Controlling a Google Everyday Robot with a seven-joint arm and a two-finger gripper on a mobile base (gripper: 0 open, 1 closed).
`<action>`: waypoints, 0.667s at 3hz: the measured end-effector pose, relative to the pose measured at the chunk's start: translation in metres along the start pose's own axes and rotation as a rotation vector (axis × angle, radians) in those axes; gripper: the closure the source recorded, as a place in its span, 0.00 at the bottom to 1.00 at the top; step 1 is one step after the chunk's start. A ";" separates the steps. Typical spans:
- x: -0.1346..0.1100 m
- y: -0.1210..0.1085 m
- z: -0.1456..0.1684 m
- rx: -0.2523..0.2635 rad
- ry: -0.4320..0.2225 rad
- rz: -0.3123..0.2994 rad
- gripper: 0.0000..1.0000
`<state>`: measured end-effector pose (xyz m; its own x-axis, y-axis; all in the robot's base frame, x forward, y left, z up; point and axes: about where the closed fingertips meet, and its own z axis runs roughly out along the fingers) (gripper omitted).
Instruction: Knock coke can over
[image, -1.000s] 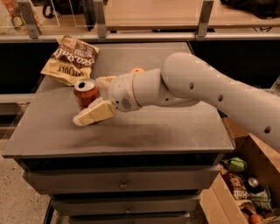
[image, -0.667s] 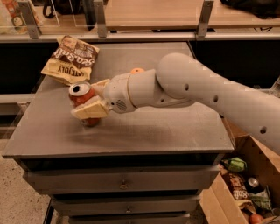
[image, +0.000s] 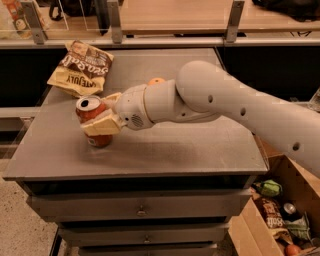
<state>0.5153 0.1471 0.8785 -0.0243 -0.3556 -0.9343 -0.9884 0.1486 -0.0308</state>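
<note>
The red coke can (image: 93, 111) with a silver top stands near the left front of the grey table (image: 165, 150), leaning a little to the left. My gripper (image: 98, 114) reaches in from the right and straddles the can. One cream finger (image: 102, 126) lies across the can's front and the other finger (image: 113, 97) is behind its upper right. The jaws stand apart with the can between them. The can's lower end shows below the near finger.
A chip bag (image: 82, 67) lies at the table's back left. An orange (image: 156, 80) sits behind my wrist. A cardboard box (image: 280, 215) with several items stands on the floor at the lower right. A railed shelf (image: 170, 40) runs behind the table.
My gripper has moved left, its near finger sweeping across the front of the can. The can has shifted slightly toward the front and now leans left.
</note>
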 end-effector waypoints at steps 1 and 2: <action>-0.009 -0.004 -0.020 -0.006 0.057 -0.030 1.00; -0.018 -0.015 -0.062 0.016 0.201 -0.080 1.00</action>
<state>0.5218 0.0942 0.9174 0.0229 -0.5438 -0.8389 -0.9859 0.1266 -0.1090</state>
